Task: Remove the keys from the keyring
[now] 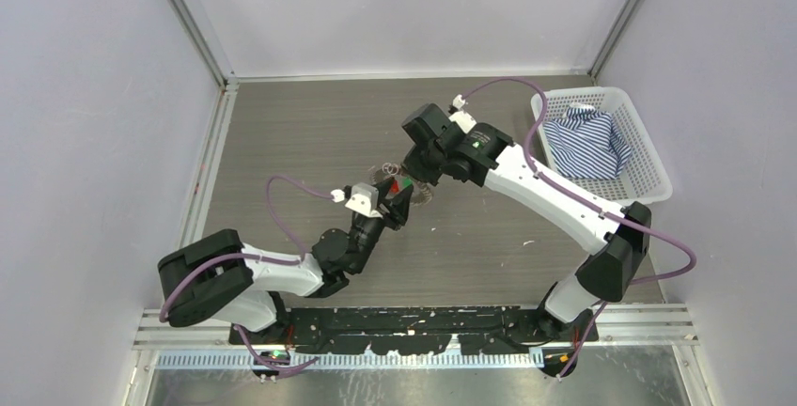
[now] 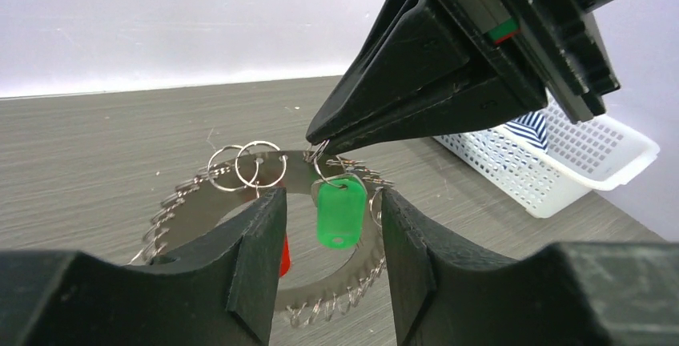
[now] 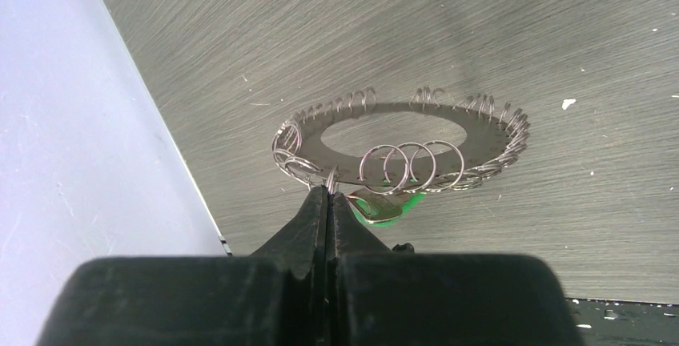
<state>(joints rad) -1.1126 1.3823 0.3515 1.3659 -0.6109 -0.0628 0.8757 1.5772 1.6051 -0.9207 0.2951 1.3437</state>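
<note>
Key removal is underway: the right gripper pinches the keyring edge, apparently lifted above mid-table, while the left gripper, jaws apart, straddles the green key, which next needs clamping and working free.

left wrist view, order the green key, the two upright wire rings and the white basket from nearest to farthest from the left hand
1. green key: hanging in the gap between the left hand's fingers.
2. upright wire rings: just beyond the key, left of centre.
3. white basket: far right, farthest back.
</note>
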